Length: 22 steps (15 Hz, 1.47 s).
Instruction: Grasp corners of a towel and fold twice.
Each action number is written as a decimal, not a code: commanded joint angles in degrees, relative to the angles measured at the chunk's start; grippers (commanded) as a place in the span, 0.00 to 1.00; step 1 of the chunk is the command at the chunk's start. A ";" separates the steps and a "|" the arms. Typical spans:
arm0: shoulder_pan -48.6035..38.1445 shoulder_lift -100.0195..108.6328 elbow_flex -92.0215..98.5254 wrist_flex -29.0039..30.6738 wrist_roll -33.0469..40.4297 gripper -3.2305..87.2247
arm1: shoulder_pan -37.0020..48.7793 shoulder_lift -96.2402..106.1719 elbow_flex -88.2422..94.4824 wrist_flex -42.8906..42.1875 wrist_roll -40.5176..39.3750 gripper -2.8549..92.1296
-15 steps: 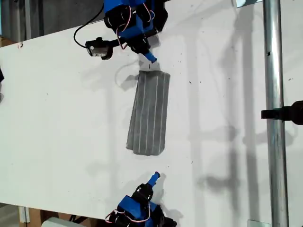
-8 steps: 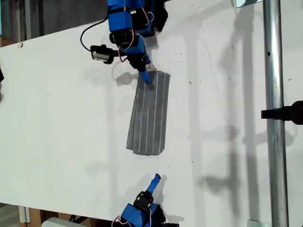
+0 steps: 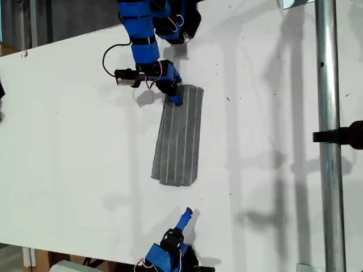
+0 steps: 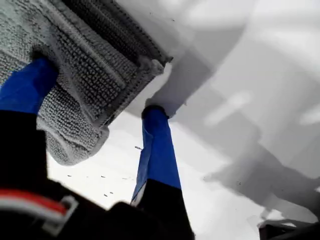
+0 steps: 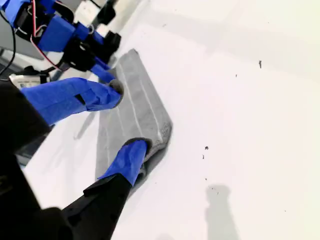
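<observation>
My first gripper (image 4: pixel 100 87) is sitting with jaws spread. One blue finger (image 4: pixel 30 82) is pressing down on top of the towel (image 4: pixel 95 45). The other finger (image 4: pixel 156 135) is standing on the bare white table (image 4: pixel 240 100), just beside the towel's stitched corner (image 4: pixel 160 62), and nothing is being pinched. The folded layers of the towel are lying between the two fingers, with the hem edge showing in the gap.

In the exterior view my first gripper (image 3: pixel 174 99) is coming in from 12 o'clock and touching the towel (image 3: pixel 180 141) at its 11 o'clock corner. The wrist camera (image 3: pixel 126 77) is sticking out toward 9 o'clock.

My second gripper (image 5: pixel 129 116) is also holding its jaws spread and gripping nothing. The towel (image 5: pixel 135 95) is lying ahead of them, stretching away toward my first gripper (image 5: pixel 102 70) at its far end. The lower finger (image 5: pixel 127 160) is overlapping the near towel end in this view, so I cannot tell contact from here. In the exterior view my second gripper (image 3: pixel 187 213) is sitting at 6 o'clock, near the towel's end, with bare table showing between them.

The towel is lying folded into a long narrow strip, flat on the table (image 3: pixel 68 141) near the middle of the exterior view. It is running from 12 to 6 o'clock and leaning slightly, with its pale stripes going lengthwise. A metal pole (image 3: pixel 328 141) is standing well apart at 3 o'clock.
</observation>
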 commanded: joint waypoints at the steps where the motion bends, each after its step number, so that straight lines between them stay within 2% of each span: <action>1: 0.09 0.44 -0.09 -0.44 -0.79 0.22 | 1.67 -4.57 -7.47 -5.10 -2.55 0.25; 2: 0.18 0.44 -0.09 -0.44 -0.79 0.22 | 2.02 -7.38 -10.28 -4.66 -2.81 0.08; 3: 0.35 0.44 -0.09 -0.53 -0.79 0.22 | 2.37 -9.14 -12.13 -4.22 -3.96 0.04; 5: 0.35 0.44 -0.26 -0.44 -0.70 0.22 | 1.93 -9.67 -13.71 1.05 -5.36 0.03; 7: 0.35 0.44 -0.44 -0.53 -0.44 0.22 | -2.29 -7.82 -17.40 20.13 -4.04 0.03; 9: 0.70 0.44 -0.09 -0.97 -0.26 0.22 | -11.25 2.11 -18.11 38.94 2.90 0.03; 11: 0.70 0.44 0.70 -1.58 0.09 0.22 | -20.39 16.08 -17.58 45.70 10.46 0.03; 13: 0.79 0.44 1.14 -2.29 0.18 0.22 | -22.32 19.69 -17.93 42.71 10.11 0.03; 17: 0.79 0.44 0.70 -2.37 0.79 0.22 | -12.30 3.16 -38.94 34.19 -5.19 0.03; 20: 1.23 0.44 1.14 -2.29 0.44 0.22 | -6.68 -4.31 -47.46 26.10 -12.30 0.03; 22: 1.32 0.44 1.05 -2.29 0.35 0.22 | -4.22 -8.88 -49.48 21.27 -14.15 0.03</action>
